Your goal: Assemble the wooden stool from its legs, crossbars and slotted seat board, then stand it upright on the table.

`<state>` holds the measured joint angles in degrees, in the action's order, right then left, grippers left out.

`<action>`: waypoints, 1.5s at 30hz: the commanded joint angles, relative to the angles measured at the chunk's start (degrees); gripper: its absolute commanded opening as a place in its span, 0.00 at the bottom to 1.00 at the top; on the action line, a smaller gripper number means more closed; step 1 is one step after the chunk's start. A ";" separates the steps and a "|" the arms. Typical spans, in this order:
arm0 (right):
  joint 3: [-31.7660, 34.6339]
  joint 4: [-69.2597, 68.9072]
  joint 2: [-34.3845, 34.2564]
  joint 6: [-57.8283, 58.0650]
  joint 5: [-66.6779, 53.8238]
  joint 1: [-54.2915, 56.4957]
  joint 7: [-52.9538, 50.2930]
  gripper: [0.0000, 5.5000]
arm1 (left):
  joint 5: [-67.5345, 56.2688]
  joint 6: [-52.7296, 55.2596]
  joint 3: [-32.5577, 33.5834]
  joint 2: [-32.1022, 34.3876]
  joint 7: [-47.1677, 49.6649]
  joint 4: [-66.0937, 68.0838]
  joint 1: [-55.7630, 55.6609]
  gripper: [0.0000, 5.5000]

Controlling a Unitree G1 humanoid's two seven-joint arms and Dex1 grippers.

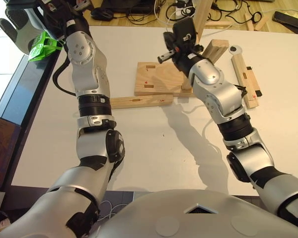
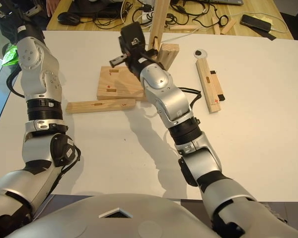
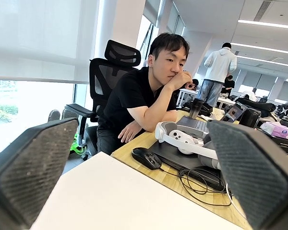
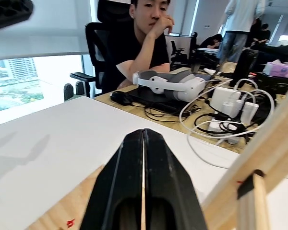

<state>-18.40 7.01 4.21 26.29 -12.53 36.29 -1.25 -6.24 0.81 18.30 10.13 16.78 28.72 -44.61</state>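
Your left arm is raised well to the left of the seat board (image 1: 154, 79), its gripper (image 3: 144, 158) spread wide and empty. Your right arm stretches forward, its gripper (image 4: 144, 143) pressed together on nothing at the board's far edge.

No writing is legible; small red marks (image 2: 109, 89) dot the seat board (image 2: 123, 79).
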 commanded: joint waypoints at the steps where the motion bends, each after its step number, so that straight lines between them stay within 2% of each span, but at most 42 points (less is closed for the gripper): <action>1: 4.63 -8.28 3.55 3.64 3.70 -5.55 -1.82 0.00 | -0.05 0.09 -0.15 -0.09 -0.05 0.32 1.13 0.90; 4: 9.59 -14.28 6.54 6.19 6.77 -9.43 -4.15 0.00 | 0.02 0.02 -0.04 0.02 0.08 0.08 1.74 0.90; 7: 15.33 -14.45 8.44 8.52 7.91 -9.83 -5.54 0.00 | 0.08 0.02 -0.08 -0.11 0.22 -0.07 1.96 0.90; 12: 26.25 -1.72 9.15 8.76 6.38 0.16 -8.87 0.00 | 0.02 0.20 -0.37 -0.32 0.08 -0.28 2.03 0.90; 15: 32.23 12.12 8.97 7.11 3.34 9.09 -9.51 0.00 | -0.01 0.30 -0.55 -0.44 0.09 -0.29 2.03 0.90; 20: 37.39 41.27 12.19 8.07 -4.50 24.48 7.11 0.00 | -0.01 0.75 -1.00 -1.19 0.20 -1.28 2.59 0.90; 22: 35.99 47.16 13.23 8.56 -5.53 27.06 18.04 0.00 | 0.05 0.76 -0.97 -1.32 0.26 -1.20 2.51 0.90; 25: 30.49 50.67 14.41 10.12 -4.24 27.80 34.96 0.00 | 0.12 0.80 -0.96 -1.47 0.35 -1.31 2.44 0.90; 29: 24.58 42.74 15.32 17.04 -5.63 24.56 49.69 0.00 | 0.12 0.86 -0.83 -1.25 0.31 -1.39 2.63 0.90; 34: 21.70 21.44 16.02 24.74 -10.82 16.94 56.38 0.00 | 0.25 0.78 -1.05 -1.74 0.65 -1.38 2.53 0.90; 37: 23.82 12.05 15.13 23.50 -12.70 15.08 53.34 0.00 | 0.23 0.62 -1.17 -1.85 0.66 -1.53 2.53 0.90; 41: 30.77 -4.90 14.56 21.43 -17.98 16.28 46.76 0.00 | 0.14 0.07 -1.04 -1.45 0.52 -2.54 3.11 0.90; 43: 33.76 -9.63 15.84 17.77 -16.26 16.96 40.37 0.00 | 0.52 -0.84 -1.09 -1.26 0.64 -3.37 3.61 0.90; 45: 39.51 -7.72 19.35 12.54 -12.11 17.12 31.39 0.06 | 0.91 -1.58 -1.19 -1.28 0.93 -4.01 4.10 0.90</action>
<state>15.80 -1.97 19.32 43.03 -28.61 52.57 37.41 -6.10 0.09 17.32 8.60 17.28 25.79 -41.42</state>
